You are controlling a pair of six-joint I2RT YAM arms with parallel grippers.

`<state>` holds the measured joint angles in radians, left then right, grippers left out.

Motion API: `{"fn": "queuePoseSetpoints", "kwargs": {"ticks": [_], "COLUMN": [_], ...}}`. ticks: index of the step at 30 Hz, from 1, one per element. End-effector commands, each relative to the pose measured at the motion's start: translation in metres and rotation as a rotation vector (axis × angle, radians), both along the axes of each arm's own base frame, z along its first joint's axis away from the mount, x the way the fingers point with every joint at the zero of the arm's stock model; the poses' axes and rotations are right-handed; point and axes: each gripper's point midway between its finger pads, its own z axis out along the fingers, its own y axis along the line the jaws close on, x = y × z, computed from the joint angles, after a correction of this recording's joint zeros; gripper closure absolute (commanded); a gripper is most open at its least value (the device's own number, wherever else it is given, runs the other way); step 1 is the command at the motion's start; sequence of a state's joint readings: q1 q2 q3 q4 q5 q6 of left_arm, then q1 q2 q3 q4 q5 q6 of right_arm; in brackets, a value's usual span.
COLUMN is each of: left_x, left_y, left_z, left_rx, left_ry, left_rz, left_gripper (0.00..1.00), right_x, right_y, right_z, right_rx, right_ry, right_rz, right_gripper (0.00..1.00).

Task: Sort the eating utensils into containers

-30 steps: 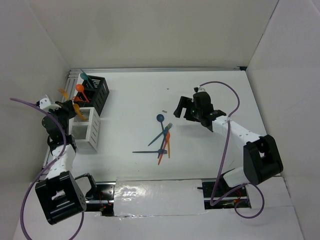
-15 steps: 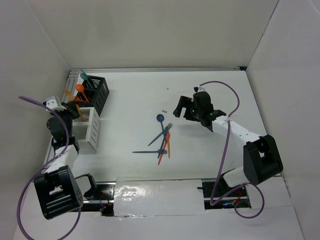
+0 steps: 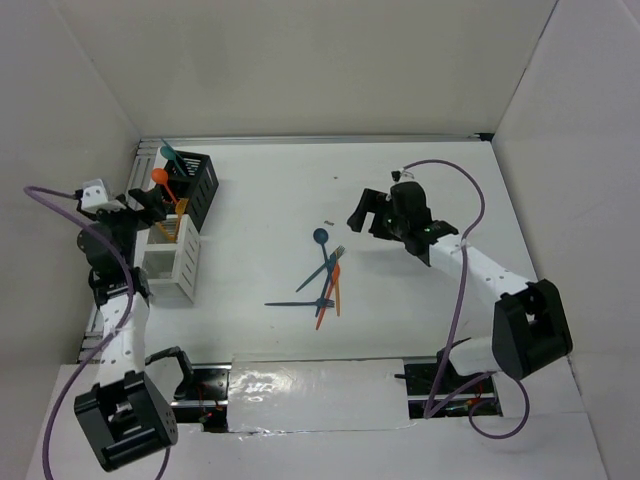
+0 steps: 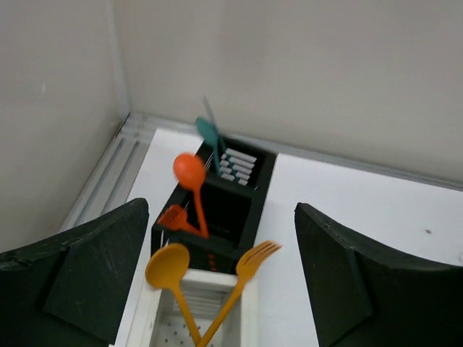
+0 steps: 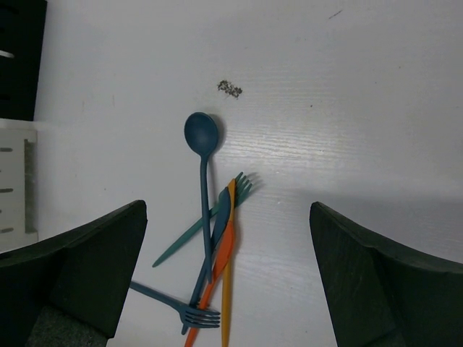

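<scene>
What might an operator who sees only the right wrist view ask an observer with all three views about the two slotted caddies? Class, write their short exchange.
Operator: I see a dark blue plastic spoon among loose utensils on the white table. What is inside the white slotted plastic caddy?
Observer: A yellow plastic spoon and a yellow plastic fork stand in it, heads up.
Operator: Where is the left gripper?
Observer: Near that caddy, jaws open, holding nothing.
</scene>
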<state>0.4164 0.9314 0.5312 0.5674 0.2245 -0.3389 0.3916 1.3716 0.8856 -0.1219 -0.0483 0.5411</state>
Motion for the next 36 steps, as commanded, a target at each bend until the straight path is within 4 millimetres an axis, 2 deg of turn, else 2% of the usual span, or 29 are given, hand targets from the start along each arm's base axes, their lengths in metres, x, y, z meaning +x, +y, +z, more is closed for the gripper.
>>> {"fn": "queuePoseSetpoints", "kwargs": {"ticks": [1,2,3,4,5,6,8,9,11,12,13,14,15,16,17,18,19,21,23,24,25,26,27,28,29,30,31,33,36], "left_x": [-0.014,-0.017,-0.029,-0.032,-0.041,-0.043,-0.046,-0.047,-0.047,-0.05,-0.057,-0.067,-0.072,-0.064,-0.071,-0.079,-0.078,-0.081,-0.071,-0.067,-0.059,-0.05,-0.054,-0.045,-0.043,-0.04,-0.031,-0.017,-0.004], "left_y": [-0.027,-0.04,-0.088,-0.099,-0.126,-0.139,-0.172,-0.188,-0.213,-0.231,-0.253,-0.279,-0.292,-0.286,-0.304,-0.32,-0.332,-0.347,-0.358,-0.363,-0.369,-0.375,-0.372,-0.367,-0.369,-0.37,-0.365,-0.367,-0.373], "left_z": [0.077,0.075,0.093,0.083,0.1,0.105,0.092,0.083,0.051,0.041,0.02,0.013,0.001,-0.027,-0.033,-0.047,-0.057,-0.069,-0.091,-0.108,-0.108,-0.119,-0.136,-0.146,-0.144,-0.164,-0.168,-0.178,-0.181], "left_rx": [0.215,0.304,0.402,0.391,0.451,0.444,0.404,0.383,0.305,0.284,0.245,0.237,0.213,0.136,0.071,0.048,-0.002,-0.113,-0.16,-0.202,-0.202,-0.22,-0.25,-0.228,-0.233,-0.222,-0.241,-0.262,-0.258], "left_ry": [-0.111,-0.071,-0.106,-0.045,-0.074,-0.069,-0.016,0.007,0.119,0.16,0.236,0.274,0.323,0.432,0.491,0.571,0.646,0.769,0.867,0.946,0.949,1.002,1.078,1.085,1.109,1.158,1.153,1.185,1.162], "left_rz": [-0.126,-0.206,-0.48,-0.564,-0.738,-0.793,-0.924,-0.979,-1.07,-1.118,-1.18,-1.225,-1.244,-1.189,-1.195,-1.187,-1.166,-1.081,-0.972,-0.898,-0.847,-0.737,-0.689,-0.576,-0.518,-0.456,-0.366,-0.318,-0.335], "left_gripper": [0.05,0.08,0.09,0.11,0.13,0.13,0.13,0.14,0.16,0.11,0.09,0.05,0.0,0.0,0.0,0.0,0.01,0.02,0.03,0.03,0.07,0.12,0.12,0.13,0.12,0.13,0.14,0.15,0.2], "right_x": [-0.002,-0.003,-0.006,-0.009,-0.015,-0.017,-0.026,-0.029,-0.041,-0.046,-0.053,-0.06,-0.064,-0.071,-0.076,-0.08,-0.085,-0.09,-0.096,-0.096,-0.097,-0.099,-0.1,-0.101,-0.102,-0.103,-0.104,-0.106,-0.106], "right_y": [-0.005,-0.008,-0.009,-0.013,-0.015,-0.017,-0.021,-0.022,-0.028,-0.03,-0.035,-0.037,-0.04,-0.041,-0.045,-0.046,-0.047,-0.049,-0.05,-0.053,-0.053,-0.056,-0.058,-0.059,-0.061,-0.061,-0.063,-0.066,-0.067], "right_z": [0.033,0.027,0.034,0.03,0.032,0.037,0.027,0.034,0.023,0.03,0.027,0.022,0.02,0.025,0.02,0.027,0.023,0.023,0.031,0.028,0.034,0.035,0.032,0.036,0.035,0.037,0.038,0.04,0.044], "right_rx": [0.036,0.026,0.032,0.022,0.027,0.028,0.017,0.026,0.021,0.035,0.021,0.029,0.03,0.042,0.042,0.068,0.068,0.085,0.109,0.103,0.114,0.112,0.098,0.108,0.104,0.11,0.108,0.112,0.112], "right_ry": [-0.083,-0.072,-0.083,-0.071,-0.072,-0.081,-0.039,-0.053,-0.021,-0.036,-0.019,0.001,0.008,-0.002,0.009,-0.013,0.002,0.008,-0.014,-0.005,-0.023,-0.025,-0.017,-0.027,-0.025,-0.031,-0.035,-0.039,-0.047], "right_rz": [-0.023,-0.035,-0.035,-0.047,-0.049,-0.059,-0.065,-0.065,-0.084,-0.09,-0.103,-0.114,-0.12,-0.121,-0.137,-0.146,-0.148,-0.161,-0.166,-0.18,-0.18,-0.189,-0.199,-0.201,-0.21,-0.212,-0.222,-0.236,-0.243], "right_gripper": [0.0,0.0,0.0,0.0,0.0,0.0,0.0,0.0,0.0,0.0,0.0,0.0,0.0,0.0,0.0,0.0,0.0,0.0,0.0,0.01,0.01,0.01,0.01,0.01,0.01,0.01,0.01,0.01,0.01]}}
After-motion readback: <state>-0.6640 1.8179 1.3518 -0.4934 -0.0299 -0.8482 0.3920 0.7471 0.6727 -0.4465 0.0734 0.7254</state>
